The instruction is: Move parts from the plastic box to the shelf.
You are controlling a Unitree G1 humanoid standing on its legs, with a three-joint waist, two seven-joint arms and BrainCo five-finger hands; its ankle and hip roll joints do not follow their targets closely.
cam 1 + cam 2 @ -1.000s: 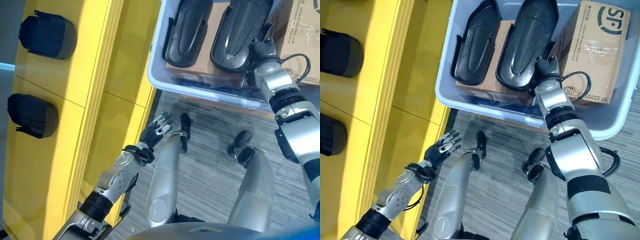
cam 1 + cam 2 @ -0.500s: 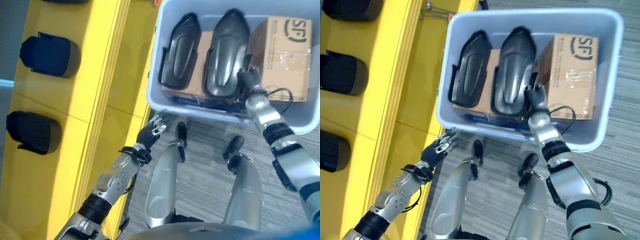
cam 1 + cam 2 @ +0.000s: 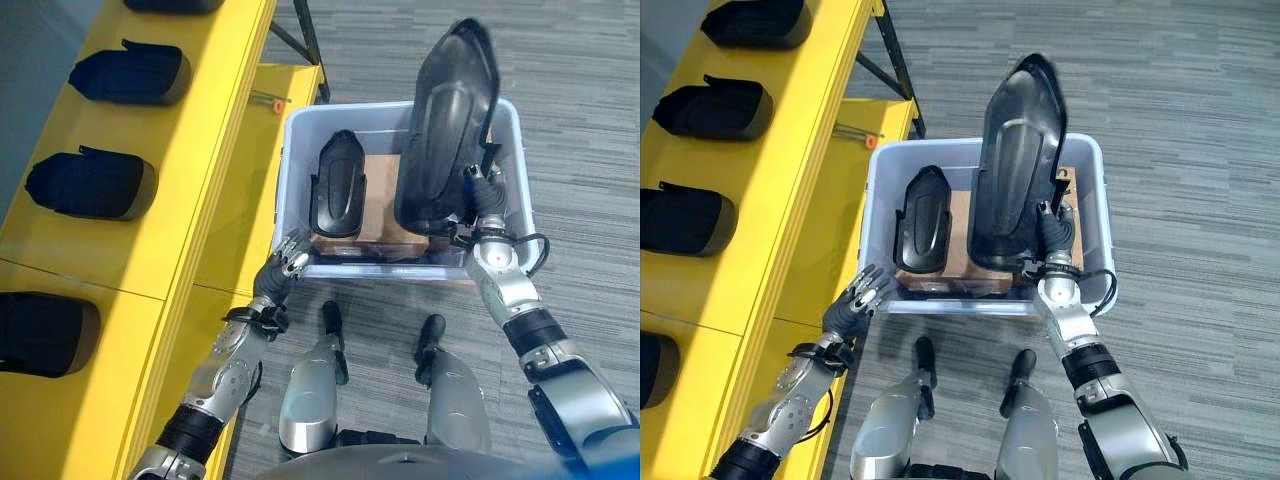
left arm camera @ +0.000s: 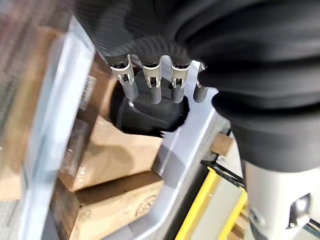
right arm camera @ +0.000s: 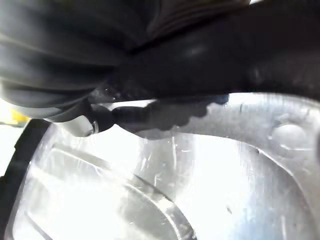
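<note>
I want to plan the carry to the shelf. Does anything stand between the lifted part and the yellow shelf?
The right hand holds the large black moulded part above the pale plastic box. Toward the yellow shelf nothing visible blocks it; the left hand hangs lower, beside the box.

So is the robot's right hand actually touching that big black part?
Touching: in the right eye view the right hand grips the big black part at its lower edge.

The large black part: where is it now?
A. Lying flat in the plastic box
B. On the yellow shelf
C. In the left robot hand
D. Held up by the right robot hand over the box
D: the right robot hand grips the large black part at its lower end, raised above the plastic box.
</note>
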